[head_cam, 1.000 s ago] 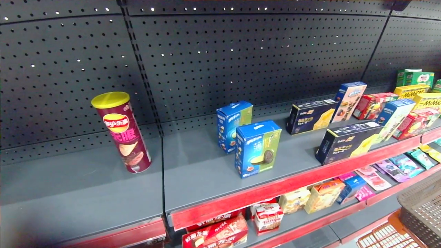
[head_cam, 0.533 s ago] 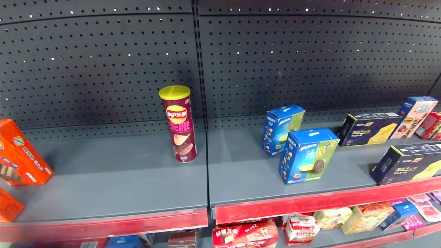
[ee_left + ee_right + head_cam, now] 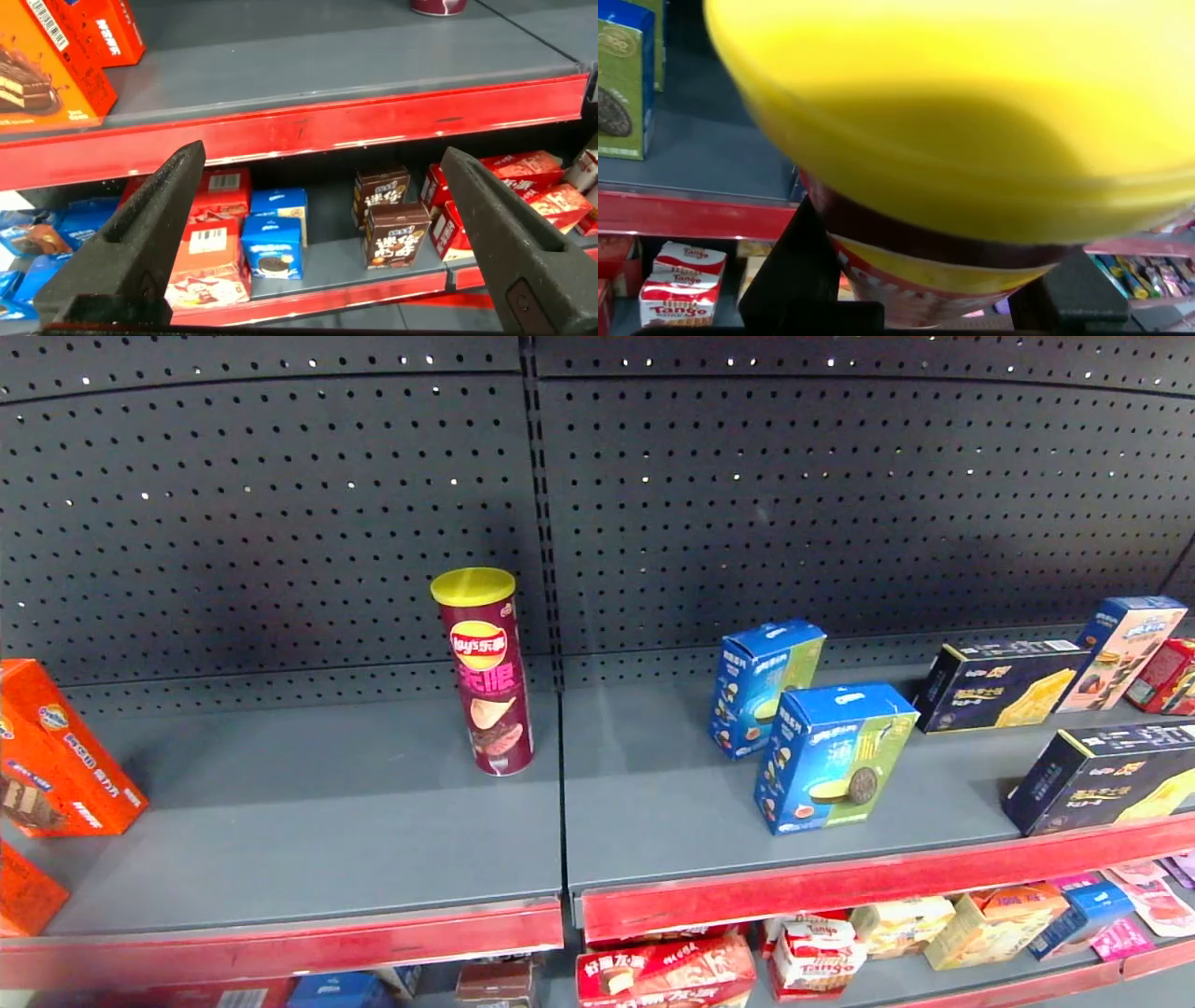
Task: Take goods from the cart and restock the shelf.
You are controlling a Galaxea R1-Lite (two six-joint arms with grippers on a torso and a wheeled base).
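Yellow-lidded can (image 3: 971,121) sits clamped in our right gripper (image 3: 943,289), in front of the shelf (image 3: 280,821); left gripper (image 3: 318,233) gapes wide, empty. We judge two risks: the tall can tipping on a crooked release, or knocking over the shelved can (image 3: 483,672) if set down too close.
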